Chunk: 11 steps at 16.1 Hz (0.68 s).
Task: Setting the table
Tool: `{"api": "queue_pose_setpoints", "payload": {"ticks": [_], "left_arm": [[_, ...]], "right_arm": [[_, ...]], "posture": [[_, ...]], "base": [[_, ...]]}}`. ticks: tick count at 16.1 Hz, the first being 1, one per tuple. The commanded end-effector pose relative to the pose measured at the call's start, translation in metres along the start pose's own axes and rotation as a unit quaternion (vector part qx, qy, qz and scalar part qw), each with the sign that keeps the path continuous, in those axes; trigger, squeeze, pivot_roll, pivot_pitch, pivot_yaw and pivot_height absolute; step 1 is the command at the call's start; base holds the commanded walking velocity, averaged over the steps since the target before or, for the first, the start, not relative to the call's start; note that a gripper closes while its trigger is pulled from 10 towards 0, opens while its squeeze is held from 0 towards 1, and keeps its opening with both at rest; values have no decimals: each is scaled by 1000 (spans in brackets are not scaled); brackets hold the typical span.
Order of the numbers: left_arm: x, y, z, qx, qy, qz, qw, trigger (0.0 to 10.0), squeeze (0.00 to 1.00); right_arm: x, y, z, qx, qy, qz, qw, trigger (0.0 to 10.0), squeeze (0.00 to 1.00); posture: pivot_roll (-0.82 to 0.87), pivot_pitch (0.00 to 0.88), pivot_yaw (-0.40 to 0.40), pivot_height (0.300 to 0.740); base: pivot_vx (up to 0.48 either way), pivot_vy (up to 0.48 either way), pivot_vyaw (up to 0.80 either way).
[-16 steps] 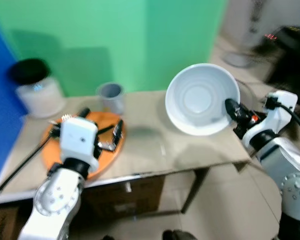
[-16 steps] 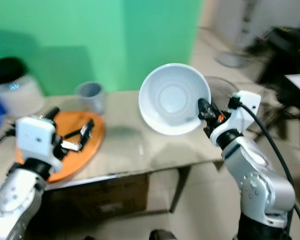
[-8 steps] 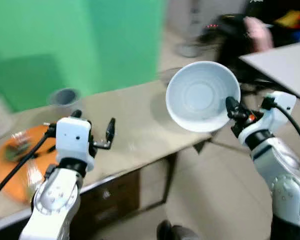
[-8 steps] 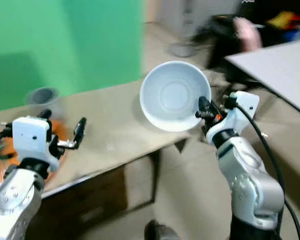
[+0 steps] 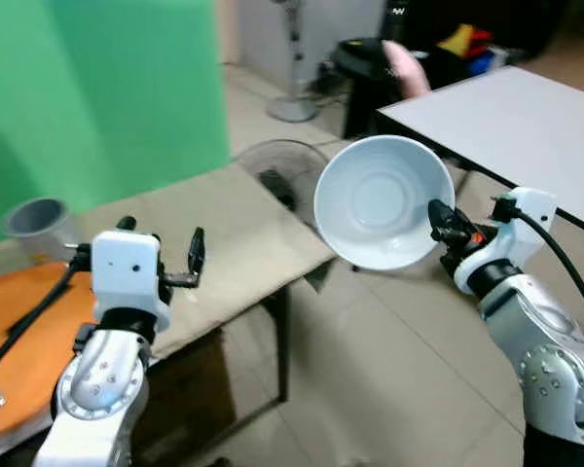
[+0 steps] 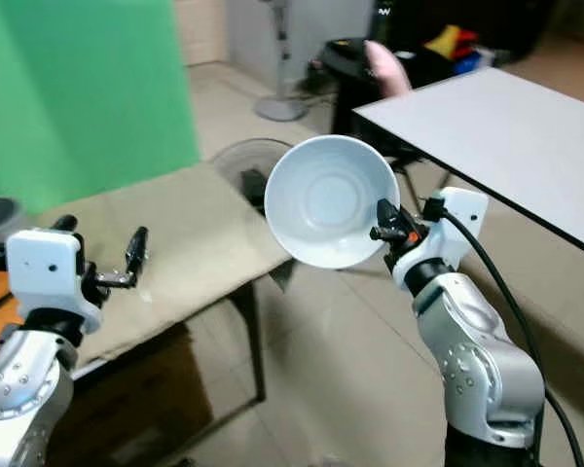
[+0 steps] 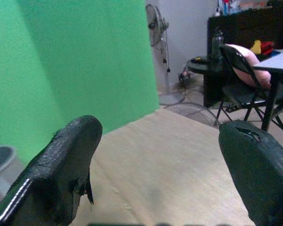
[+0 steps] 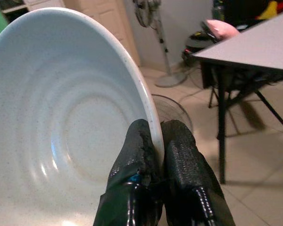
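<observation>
The right claw (image 5: 438,216) pinches the rim of a pale blue bowl (image 5: 380,199), one finger inside and one outside; the bowl is tipped on edge in the air above the floor, nothing in it. The left claw (image 5: 175,261) is spread wide and holds nothing above the tan bench (image 5: 234,253). Farther left on the bench lie an orange tray (image 5: 19,331) and a grey cup (image 5: 37,218). Beyond stands a white table (image 5: 506,126).
</observation>
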State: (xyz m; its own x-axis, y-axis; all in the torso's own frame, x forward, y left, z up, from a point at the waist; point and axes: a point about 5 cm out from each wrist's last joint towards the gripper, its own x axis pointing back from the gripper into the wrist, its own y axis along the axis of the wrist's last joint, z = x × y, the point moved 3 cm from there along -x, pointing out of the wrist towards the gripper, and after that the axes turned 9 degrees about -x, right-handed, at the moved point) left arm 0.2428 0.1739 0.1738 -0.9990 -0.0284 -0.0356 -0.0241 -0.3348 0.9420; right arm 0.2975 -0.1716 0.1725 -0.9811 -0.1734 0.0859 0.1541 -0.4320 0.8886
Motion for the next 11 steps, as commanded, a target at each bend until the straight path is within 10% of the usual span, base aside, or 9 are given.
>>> {"api": "queue_pose_setpoints", "payload": {"ticks": [1, 11], "left_arm": [[-3, 0, 0, 1, 0, -2, 1000, 10000, 0], [-16, 3, 4, 3, -1, -12, 1000, 10000, 0]], "right_arm": [[0, 7, -2, 7, -9, -13, 1000, 10000, 0], [-21, 12, -4, 11, -37, -19, 999, 10000, 0]], "posture": [[-80, 0, -6, 740], [-90, 0, 0, 740]], "base": [[296, 0, -763], [376, 0, -731]]}}
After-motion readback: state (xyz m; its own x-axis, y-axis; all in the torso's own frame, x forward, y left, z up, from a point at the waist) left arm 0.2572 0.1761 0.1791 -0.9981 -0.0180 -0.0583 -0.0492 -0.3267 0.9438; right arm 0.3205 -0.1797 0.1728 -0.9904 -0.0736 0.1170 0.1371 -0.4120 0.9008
